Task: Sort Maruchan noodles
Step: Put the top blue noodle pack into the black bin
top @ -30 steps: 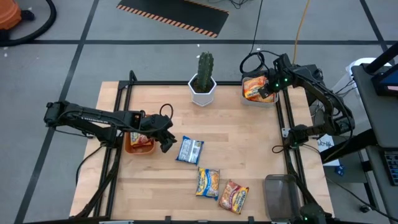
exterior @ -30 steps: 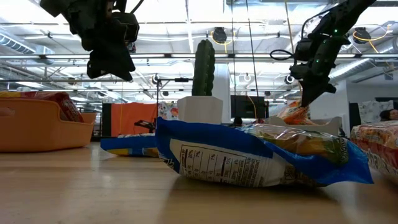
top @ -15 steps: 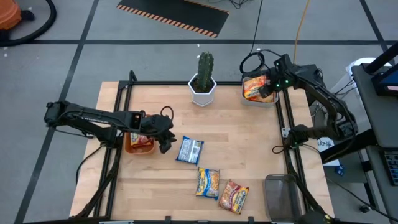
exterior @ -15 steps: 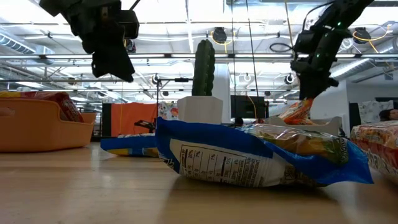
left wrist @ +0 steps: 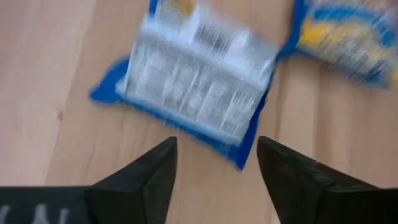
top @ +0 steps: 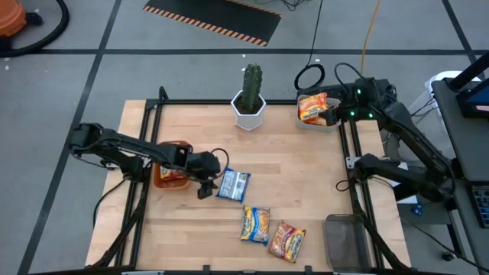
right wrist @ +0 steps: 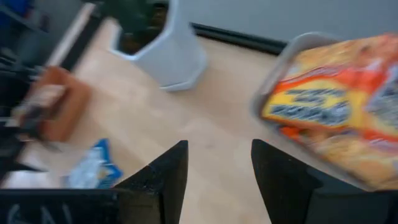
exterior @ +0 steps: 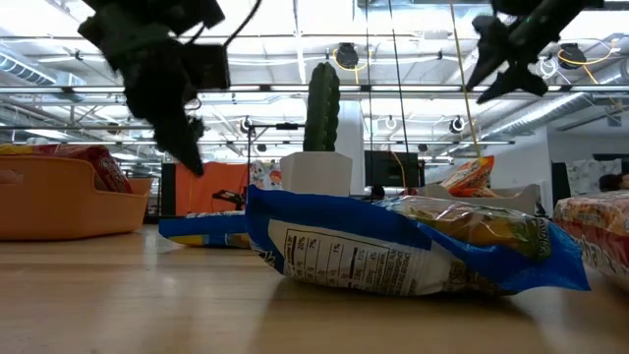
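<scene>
A blue noodle packet [top: 233,184] lies on the table with its white label side up [left wrist: 199,93]. My left gripper [top: 205,186] stands open just left of it [left wrist: 217,163], with nothing between its fingers. A blue-and-yellow packet [top: 255,224] and an orange-red packet [top: 287,241] lie flat nearer the front edge. An orange packet [top: 312,107] rests tilted in the grey bin [top: 319,124] at the far right. My right gripper [top: 335,113] is open above that bin's right side [right wrist: 219,163] and holds nothing. A red packet [top: 173,176] lies in the orange bin [top: 157,180].
A cactus in a white pot [top: 250,103] stands at the far middle of the table. A clear bin [top: 348,241] sits at the front right corner. Bare wood lies between the pot and the loose packets. A black frame [top: 145,137] borders the table.
My right gripper has opened, let go of the orange packet in the grey bin, risen and drawn back toward the table's right edge. The packet stays in the bin. My left gripper has come down and moved toward the blue packet.
</scene>
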Robot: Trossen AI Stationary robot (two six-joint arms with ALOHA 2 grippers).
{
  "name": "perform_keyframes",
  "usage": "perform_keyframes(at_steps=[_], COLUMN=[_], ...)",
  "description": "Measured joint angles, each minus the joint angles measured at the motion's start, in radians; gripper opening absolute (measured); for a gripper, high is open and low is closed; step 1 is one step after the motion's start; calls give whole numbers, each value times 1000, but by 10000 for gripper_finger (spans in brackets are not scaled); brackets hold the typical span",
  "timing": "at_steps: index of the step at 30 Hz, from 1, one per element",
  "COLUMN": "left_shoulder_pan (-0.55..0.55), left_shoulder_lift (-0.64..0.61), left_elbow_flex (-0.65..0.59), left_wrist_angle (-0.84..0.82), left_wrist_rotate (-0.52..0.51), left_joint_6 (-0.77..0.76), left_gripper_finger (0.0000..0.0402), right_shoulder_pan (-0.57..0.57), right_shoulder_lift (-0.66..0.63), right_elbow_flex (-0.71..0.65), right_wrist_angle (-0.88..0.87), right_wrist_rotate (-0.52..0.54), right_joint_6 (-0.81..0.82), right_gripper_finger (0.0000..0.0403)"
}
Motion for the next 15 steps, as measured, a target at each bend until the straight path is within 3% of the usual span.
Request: perform_keyframes(at_steps=[8, 15], left_shoulder_pan=[-20, -66], left_shoulder_lift=[125, 210], left_elbow_flex=[1, 0], left_wrist_angle=[52, 54], left_wrist_rotate=[-3, -4], left_joint_6=[20, 12], left_gripper_finger=[246, 246], right_shoulder_pan=[196, 327], right_shoulder_lift=[-112, -131], right_elbow_flex=[0, 0], right_wrist_angle=[4, 55], right_wrist_rotate=[3, 51], right_joint_6=[256, 401], right_gripper_finger=[171, 171])
